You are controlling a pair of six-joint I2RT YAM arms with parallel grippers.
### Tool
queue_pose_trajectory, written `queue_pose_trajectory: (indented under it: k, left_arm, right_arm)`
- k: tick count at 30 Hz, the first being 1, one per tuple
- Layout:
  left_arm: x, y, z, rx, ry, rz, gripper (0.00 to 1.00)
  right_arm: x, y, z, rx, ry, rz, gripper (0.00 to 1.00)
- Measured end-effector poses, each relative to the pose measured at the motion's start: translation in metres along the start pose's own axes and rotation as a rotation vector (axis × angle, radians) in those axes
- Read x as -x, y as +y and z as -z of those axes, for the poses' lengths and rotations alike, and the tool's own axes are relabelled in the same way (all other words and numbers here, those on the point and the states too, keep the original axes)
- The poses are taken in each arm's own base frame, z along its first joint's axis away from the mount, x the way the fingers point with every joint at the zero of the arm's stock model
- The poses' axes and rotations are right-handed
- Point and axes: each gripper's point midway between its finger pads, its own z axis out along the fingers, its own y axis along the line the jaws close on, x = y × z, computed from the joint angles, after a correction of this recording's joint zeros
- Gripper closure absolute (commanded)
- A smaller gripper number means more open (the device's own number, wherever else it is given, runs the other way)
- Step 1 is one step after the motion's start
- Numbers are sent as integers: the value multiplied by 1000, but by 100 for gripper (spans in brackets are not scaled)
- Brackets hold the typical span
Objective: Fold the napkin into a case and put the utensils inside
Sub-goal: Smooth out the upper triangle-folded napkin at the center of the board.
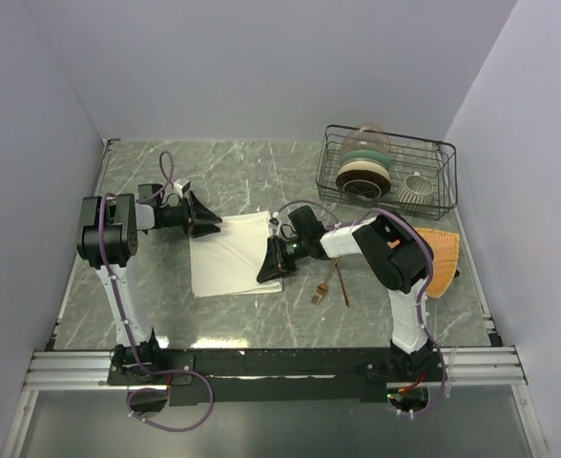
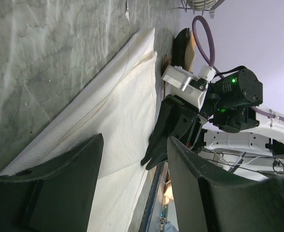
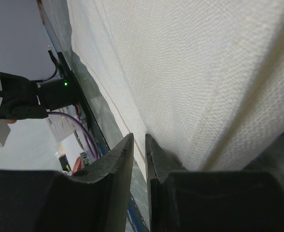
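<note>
The cream-white napkin [image 1: 228, 253] lies flat on the marble table, folded to a rough square. My left gripper [image 1: 207, 222] stands open at its far left corner, and in the left wrist view its jaws [image 2: 134, 140] straddle the napkin [image 2: 113, 106] with nothing between them. My right gripper [image 1: 267, 264] rests against the napkin's near right edge. In the right wrist view its jaws [image 3: 138, 136] are almost together, a thin empty slit between them, and the napkin [image 3: 195, 63] runs along one finger's outer side. The copper fork [image 1: 322, 286] and spoon [image 1: 341, 284] lie just right of the napkin.
A black wire rack [image 1: 387, 172] holding bowls and plates stands at the back right. An orange woven mat [image 1: 443, 258] lies at the right edge, partly under the right arm. Walls close in the table on three sides.
</note>
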Motion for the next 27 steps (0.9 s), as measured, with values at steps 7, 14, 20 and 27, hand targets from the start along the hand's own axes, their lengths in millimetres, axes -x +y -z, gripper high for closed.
queue_pose_trajectory:
  k: [7, 14, 20, 27]
  left_arm:
    - [-1, -1, 1, -11, 11, -11, 38]
    - [-4, -12, 3, -3, 43, -76, 39]
    - [-1, -59, 21, 47, 47, -309, 42]
    - [-16, -98, 45, 155, 15, -526, 56]
  right_arm:
    - [0, 1, 0, 3, 0, -5, 72]
    - [8, 19, 8, -4, -7, 21, 63]
    - [50, 70, 34, 10, -80, 230, 62]
    - [69, 65, 56, -64, -130, 325, 62]
